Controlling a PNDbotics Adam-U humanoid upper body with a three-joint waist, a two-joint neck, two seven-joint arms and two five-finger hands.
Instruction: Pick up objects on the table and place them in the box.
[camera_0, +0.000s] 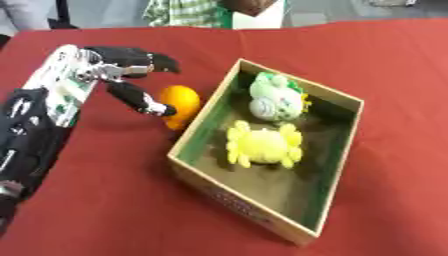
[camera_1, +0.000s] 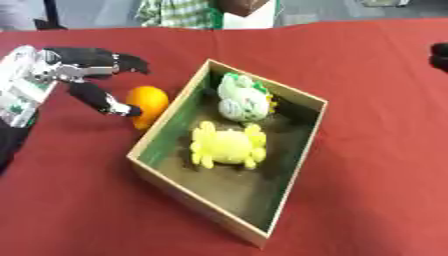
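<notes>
An orange round fruit (camera_0: 179, 104) lies on the red tablecloth just outside the left wall of the wooden box (camera_0: 208, 195). Inside the box rest a yellow plush toy (camera_0: 262, 145) and, behind it, a white-and-green plush toy (camera_0: 276, 97). My left hand (camera_0: 122, 67) hovers open right beside the orange, its thumb tip touching or almost touching the fruit's left side and its fingers stretched above it. A dark bit of my right hand (camera_1: 439, 55) shows at the right edge in the right eye view; its fingers cannot be made out.
The red tablecloth (camera_0: 105, 200) covers the whole table. A white object (camera_0: 261, 17) and a person in green checked cloth are at the far edge behind the table.
</notes>
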